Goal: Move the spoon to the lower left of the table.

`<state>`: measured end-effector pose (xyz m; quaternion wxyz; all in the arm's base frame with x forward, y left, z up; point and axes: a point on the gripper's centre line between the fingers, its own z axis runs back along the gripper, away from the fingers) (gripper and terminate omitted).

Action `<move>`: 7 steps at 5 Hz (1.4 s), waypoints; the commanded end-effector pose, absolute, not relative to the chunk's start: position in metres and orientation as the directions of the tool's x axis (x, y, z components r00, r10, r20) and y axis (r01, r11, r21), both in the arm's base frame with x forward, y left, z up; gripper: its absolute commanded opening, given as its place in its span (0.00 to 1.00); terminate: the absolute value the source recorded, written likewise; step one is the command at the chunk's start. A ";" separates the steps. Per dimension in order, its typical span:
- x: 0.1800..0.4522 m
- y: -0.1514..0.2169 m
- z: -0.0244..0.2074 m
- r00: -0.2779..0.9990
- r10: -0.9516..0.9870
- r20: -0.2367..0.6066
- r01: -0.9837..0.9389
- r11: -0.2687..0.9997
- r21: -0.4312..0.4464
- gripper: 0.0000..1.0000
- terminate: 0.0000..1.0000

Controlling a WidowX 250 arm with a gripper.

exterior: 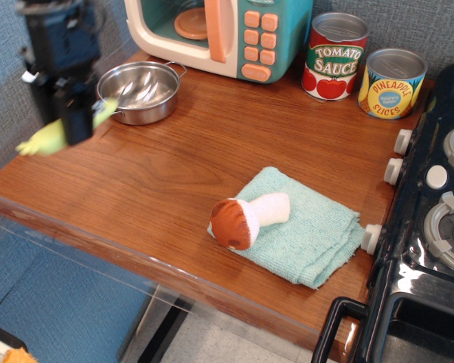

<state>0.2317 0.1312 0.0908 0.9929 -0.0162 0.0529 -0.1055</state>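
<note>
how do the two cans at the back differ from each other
The tomato sauce can has a red, green and white label; the pineapple slices can has a yellow and blue one. The tomato sauce can looks taller and stands nearer the toy microwave; the pineapple slices can stands nearer the stove. Both are upright with silver tops, on the table.

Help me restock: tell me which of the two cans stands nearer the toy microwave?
The tomato sauce can, red-labelled, stands right beside the toy microwave; the yellow pineapple slices can sits farther right.
</note>
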 end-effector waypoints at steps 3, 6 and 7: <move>0.241 0.163 0.059 0.964 -0.156 -0.215 0.194 0.967 0.167 0.00 0.00; 0.263 0.169 0.054 0.989 -0.114 -0.095 0.121 0.990 0.070 1.00 0.00; 0.267 0.160 0.079 0.985 -0.161 0.065 0.158 0.987 0.036 1.00 0.00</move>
